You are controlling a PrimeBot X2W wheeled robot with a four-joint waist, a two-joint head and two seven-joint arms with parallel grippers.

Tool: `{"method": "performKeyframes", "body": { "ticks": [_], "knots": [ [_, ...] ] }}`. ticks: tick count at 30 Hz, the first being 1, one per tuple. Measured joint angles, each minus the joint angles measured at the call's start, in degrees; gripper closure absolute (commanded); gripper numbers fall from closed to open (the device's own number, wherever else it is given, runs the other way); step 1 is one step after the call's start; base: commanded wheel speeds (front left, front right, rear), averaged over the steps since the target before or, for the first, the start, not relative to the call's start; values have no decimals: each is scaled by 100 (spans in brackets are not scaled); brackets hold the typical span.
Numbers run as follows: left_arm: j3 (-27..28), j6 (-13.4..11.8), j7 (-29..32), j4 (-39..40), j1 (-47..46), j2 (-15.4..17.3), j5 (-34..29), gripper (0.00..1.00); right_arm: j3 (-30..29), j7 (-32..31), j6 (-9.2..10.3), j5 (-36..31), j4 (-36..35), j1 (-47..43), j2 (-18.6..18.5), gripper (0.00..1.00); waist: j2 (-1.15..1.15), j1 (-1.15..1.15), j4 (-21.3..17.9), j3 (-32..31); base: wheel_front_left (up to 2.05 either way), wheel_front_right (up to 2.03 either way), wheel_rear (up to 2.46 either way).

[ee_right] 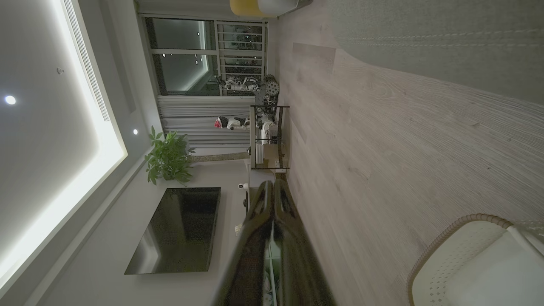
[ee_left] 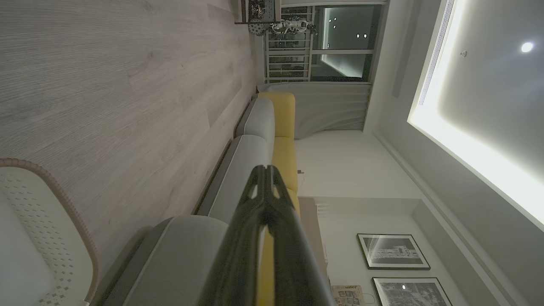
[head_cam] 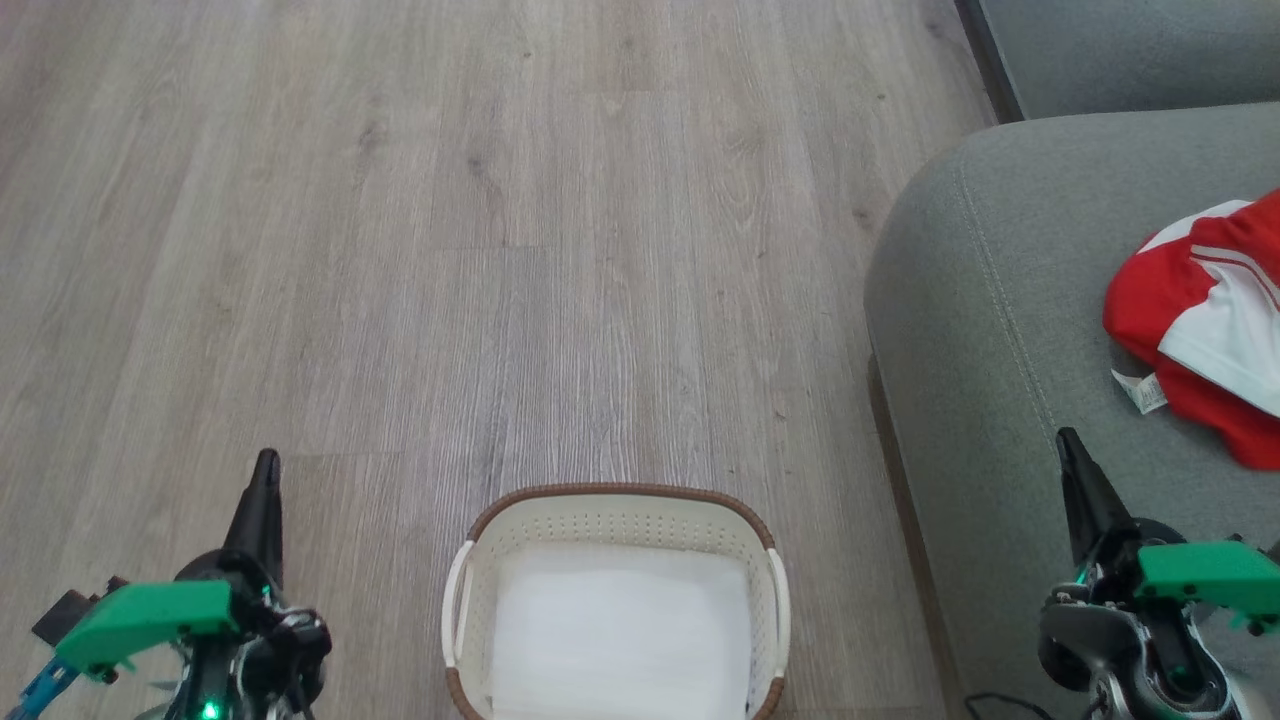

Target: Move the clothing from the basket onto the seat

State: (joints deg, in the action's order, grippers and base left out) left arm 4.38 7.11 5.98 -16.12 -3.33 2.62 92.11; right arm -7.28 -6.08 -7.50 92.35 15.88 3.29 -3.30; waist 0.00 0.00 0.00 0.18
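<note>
The red and white clothing (head_cam: 1215, 320) lies crumpled on the grey-green seat (head_cam: 1000, 330) at the right edge, its small white tag toward me. On the floor at bottom centre stands the cream basket (head_cam: 615, 520), and inside it I see just its white bottom. My left gripper (head_cam: 266, 462) is shut with nothing in it, left of the basket. My right gripper (head_cam: 1068, 440) is shut too, over the seat's front part, below and left of the clothing. The basket's rim (ee_left: 63, 199) shows in the left wrist view left of the shut fingers (ee_left: 265, 170), and again as basket (ee_right: 471, 255) beside the right fingers (ee_right: 272, 187).
Grey wood-plank floor (head_cam: 450, 250) spreads ahead and to the left. A second grey sofa section (head_cam: 1130, 50) fills the top right corner. Further sofa cushions with yellow backs (ee_left: 284, 140) run away from me. A shelf unit (ee_right: 267, 136), a plant and a dark screen stand across the room.
</note>
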Motion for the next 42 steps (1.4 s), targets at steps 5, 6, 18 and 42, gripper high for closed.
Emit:
{"method": "performKeyframes", "body": {
  "ticks": [5, 6, 18, 42],
  "knots": [
    [1, 0, 0, 0, 0, -1, 0, 100, -1, 0, 0, 0, 0, 0, 1, 100, 0, 0, 0, 0, 0, 0, 0],
    [1, 0, 0, 0, 0, -2, 0, 100, -1, 0, 0, 0, 1, 0, 1, 100, 0, 0, 0, 0, 0, 0, 0],
    [2, 0, 0, 0, 0, -4, 0, 100, -4, -7, 0, -1, 1, 0, 2, 100, 0, 0, 0, 0, 0, 0, 0],
    [3, 0, 0, 0, 0, -11, 0, 100, -11, -7, 0, -1, 1, 0, 3, 100, 0, 0, 0, 0, 0, 0, 0]
  ]
}}
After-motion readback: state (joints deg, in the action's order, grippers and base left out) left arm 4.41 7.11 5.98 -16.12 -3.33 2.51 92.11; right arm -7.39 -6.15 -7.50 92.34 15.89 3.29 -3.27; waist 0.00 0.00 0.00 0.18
